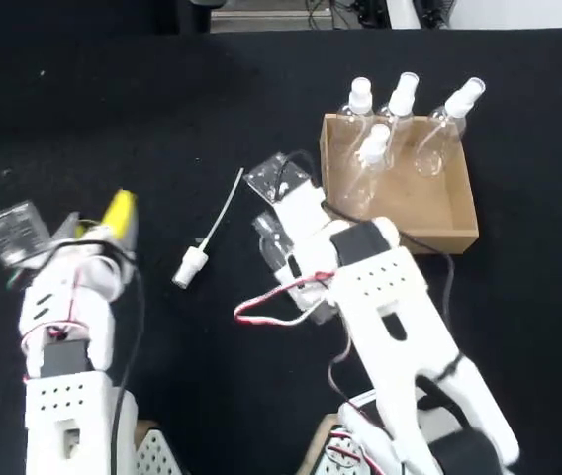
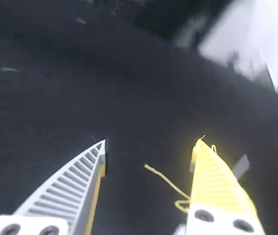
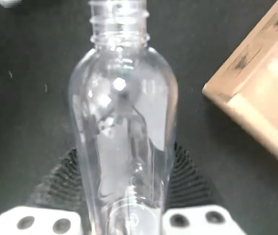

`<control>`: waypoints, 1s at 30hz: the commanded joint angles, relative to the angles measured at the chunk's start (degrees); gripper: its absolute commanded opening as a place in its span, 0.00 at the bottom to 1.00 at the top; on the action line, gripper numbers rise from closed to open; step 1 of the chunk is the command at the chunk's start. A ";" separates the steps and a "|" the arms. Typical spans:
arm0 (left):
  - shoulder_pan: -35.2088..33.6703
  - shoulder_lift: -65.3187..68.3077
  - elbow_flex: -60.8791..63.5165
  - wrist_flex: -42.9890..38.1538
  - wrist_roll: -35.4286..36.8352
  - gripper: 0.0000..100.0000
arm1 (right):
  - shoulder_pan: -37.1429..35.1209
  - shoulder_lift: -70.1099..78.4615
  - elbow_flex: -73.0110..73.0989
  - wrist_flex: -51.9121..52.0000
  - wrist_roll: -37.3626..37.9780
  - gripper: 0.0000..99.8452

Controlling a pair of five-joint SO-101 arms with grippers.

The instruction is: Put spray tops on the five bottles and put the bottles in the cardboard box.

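Four capped bottles were already in the cardboard box. Each had its spray head aimed at the far side of the counter, and three of those heads poked out past the box's far wall.

From my station I saw the right jaws clenched on the fifth bottle, which had no top on it. In the right wrist view its base sat between the two dark ribbed jaws. Its long axis ran straight out along them, and the open threaded neck pointed away from the wrist, beyond the jaw tips. From the high view the same bottle showed as a clear shape against the side of the right arm, and I could not tell its tilt there. A corner of the box lay just beside these jaws, on the side away from the left arm.

One loose spray top lay flat on the counter between the two sets of jaws, nearer the right jaws and touching neither. Its white head was the near end, and its thin dip tube slanted away toward the box.

My left jaws were released, one grey and one yellow, spread wide with nothing between them but bare black counter, well apart from the box.
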 commanded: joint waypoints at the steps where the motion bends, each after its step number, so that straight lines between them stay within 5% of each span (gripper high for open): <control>1: 6.81 -0.44 -6.46 6.33 -5.27 0.27 | -0.09 -4.53 -0.66 -6.24 -0.53 0.03; 7: 11.65 3.08 -11.21 12.84 -10.37 0.27 | -0.53 -5.05 4.79 -14.07 -0.70 0.03; 21: 13.93 46.77 -30.11 13.01 -16.62 0.27 | -0.26 -5.05 16.22 -24.18 -3.96 0.03; 26: 13.41 53.01 -35.38 19.25 -28.57 0.27 | -0.26 -5.05 16.92 -24.88 -3.96 0.03; 30: 12.09 56.18 -40.75 25.67 -31.21 0.27 | -0.26 -5.05 16.92 -24.88 -3.60 0.03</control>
